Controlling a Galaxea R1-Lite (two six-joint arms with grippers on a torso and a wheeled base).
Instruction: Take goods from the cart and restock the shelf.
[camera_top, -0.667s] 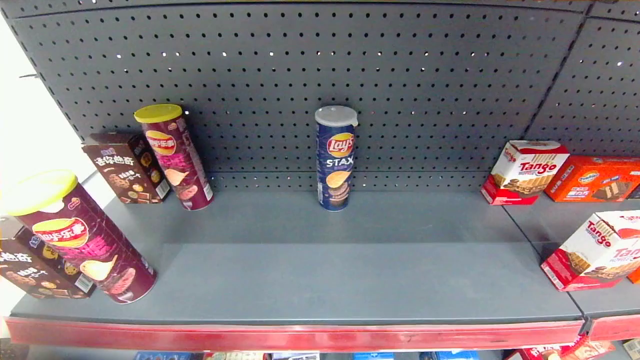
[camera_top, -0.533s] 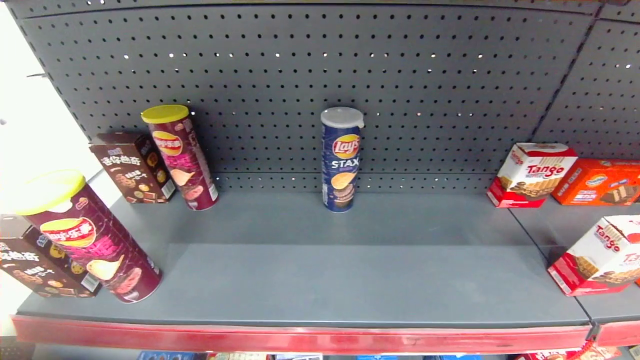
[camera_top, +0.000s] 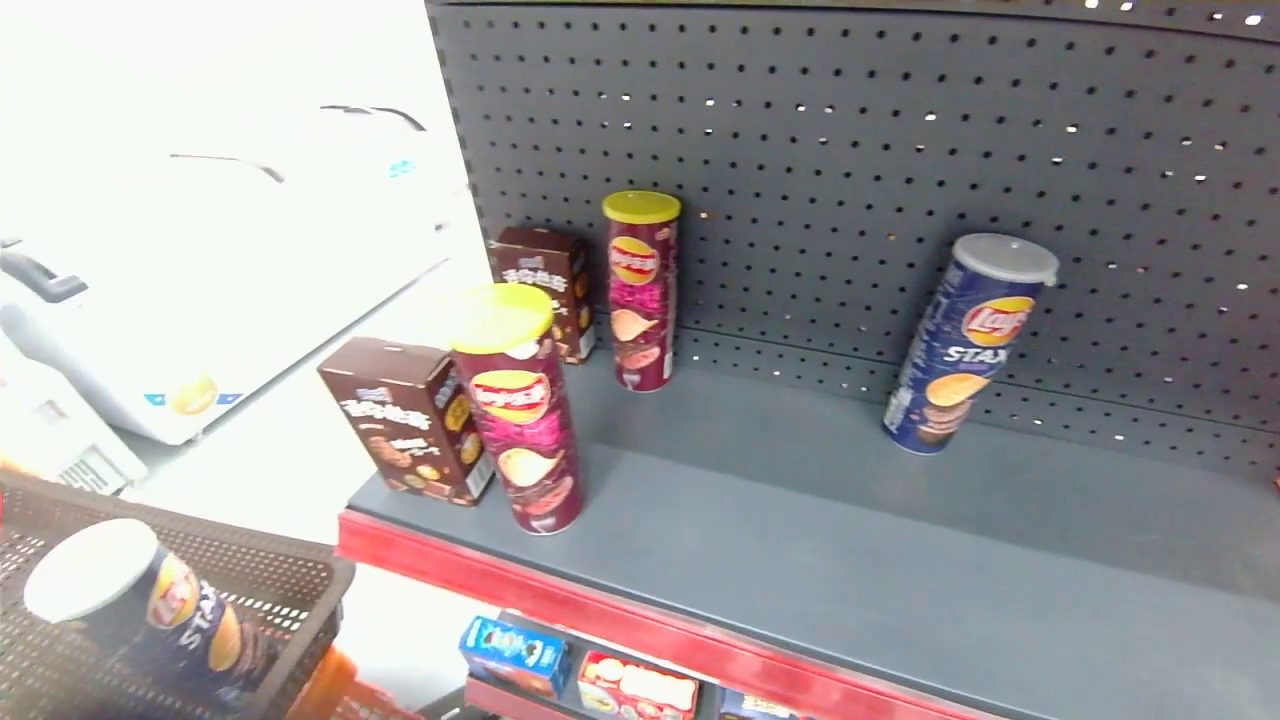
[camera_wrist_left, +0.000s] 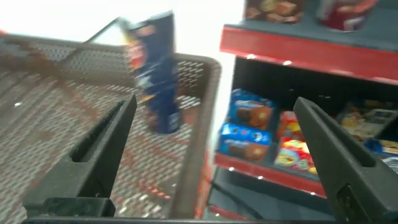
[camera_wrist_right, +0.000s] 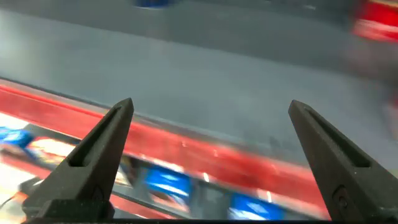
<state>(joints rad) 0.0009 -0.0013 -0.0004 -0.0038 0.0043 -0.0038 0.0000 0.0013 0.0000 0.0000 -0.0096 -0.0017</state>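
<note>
The blue can (camera_top: 962, 350) on the shelf deck (camera_top: 900, 570) is lit evenly from above and in front. It throws only a soft, short shadow at its foot, and a darker band of shade runs along the deck just behind it. Bright pinpoints of light show through the holes of the pegboard (camera_top: 850, 150) behind and above it. Far left of the can, past the shelf's end, the room is blown out to near white. There the yellow lid (camera_top: 498, 315) of the nearest maroon can (camera_top: 525, 440) glares. The blue can seems to lean rightward and the pegboard's top edge bows, both wide-angle distortion. Lower left of it, the cart can (camera_top: 150, 610) is smeared. Both wrist views are streaked with motion blur, and the lower shelf bay (camera_wrist_left: 280, 84) is dim.
</note>
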